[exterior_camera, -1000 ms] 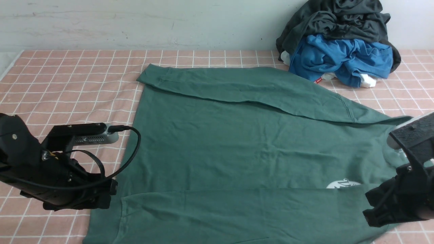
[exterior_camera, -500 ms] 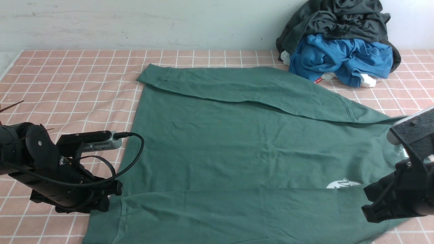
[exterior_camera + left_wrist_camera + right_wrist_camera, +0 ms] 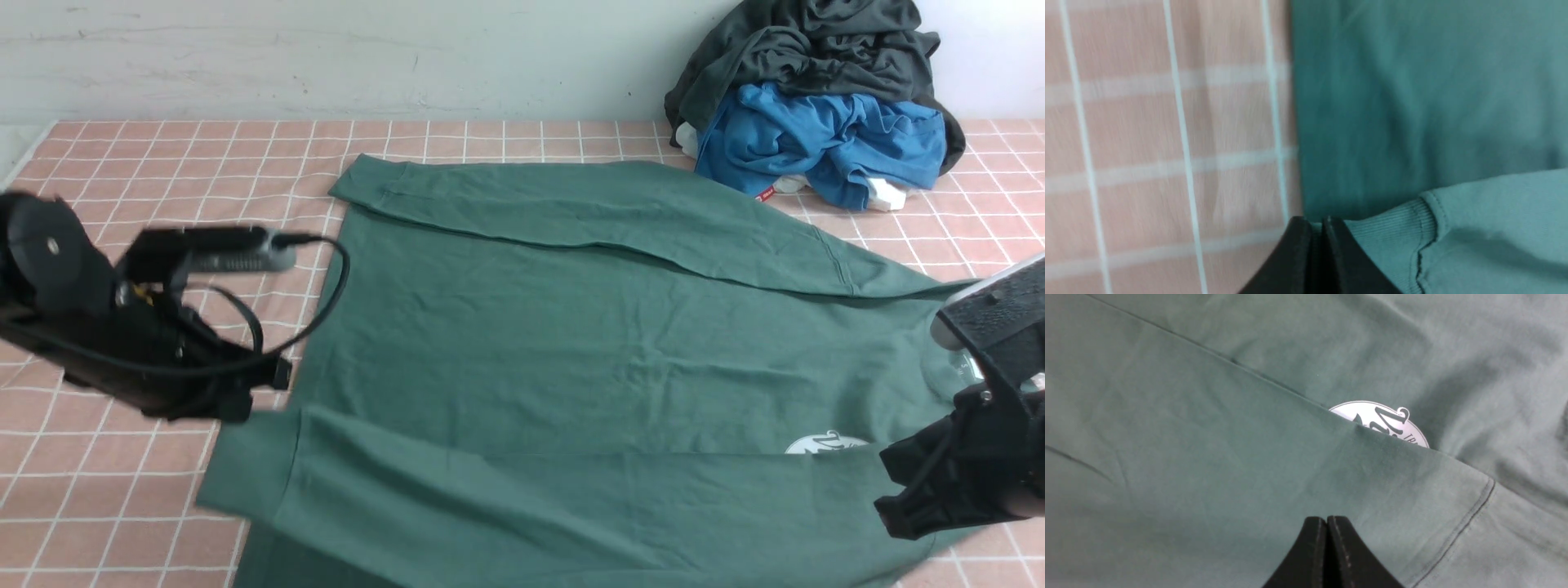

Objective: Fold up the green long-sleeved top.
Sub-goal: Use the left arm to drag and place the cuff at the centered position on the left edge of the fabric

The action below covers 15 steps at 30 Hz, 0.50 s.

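softly creased green long-sleeved top [image 3: 571,359], ribbed cuff [image 3: 1392,241]

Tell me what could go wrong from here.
The left gripper pinches only the edge of the ribbed cuff of the green long-sleeved top, so it may slip free. Pulling the sleeve could drag and wrinkle the layer beneath. The right gripper is shut near the shoulder seam; if it grips no cloth, that end may shift.

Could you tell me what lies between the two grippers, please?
The near sleeve of the top spans that stretch in the front view, from the cuff pinched by the left gripper to the shoulder seam by the right gripper.
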Tool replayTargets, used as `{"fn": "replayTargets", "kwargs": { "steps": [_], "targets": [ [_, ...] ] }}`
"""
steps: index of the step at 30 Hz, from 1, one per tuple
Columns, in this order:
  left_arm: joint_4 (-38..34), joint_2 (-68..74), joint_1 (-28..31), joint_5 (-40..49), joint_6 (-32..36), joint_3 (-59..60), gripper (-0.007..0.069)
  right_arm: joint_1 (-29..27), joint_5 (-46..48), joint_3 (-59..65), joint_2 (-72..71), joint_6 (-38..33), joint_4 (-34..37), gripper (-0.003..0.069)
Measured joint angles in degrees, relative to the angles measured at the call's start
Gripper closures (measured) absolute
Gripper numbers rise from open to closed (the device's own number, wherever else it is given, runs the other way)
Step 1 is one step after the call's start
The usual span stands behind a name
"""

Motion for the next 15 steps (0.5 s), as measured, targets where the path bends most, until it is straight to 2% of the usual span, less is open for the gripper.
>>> {"fn": "replayTargets", "kwargs": {
  "steps": [5,15],
  "targets": [
    [0.0,0.8,-1.5,-2.6,6.0,-7.7,0.0617,0.0,-0.3,0.0,0.0,0.0,-0.9,0.0673],
    [0.1,21.1,-1.4,-4.4,7.5,-25.5,0.0612,0.0,-0.3,0.0,0.0,0.0,-0.9,0.0673]
  ]
}}
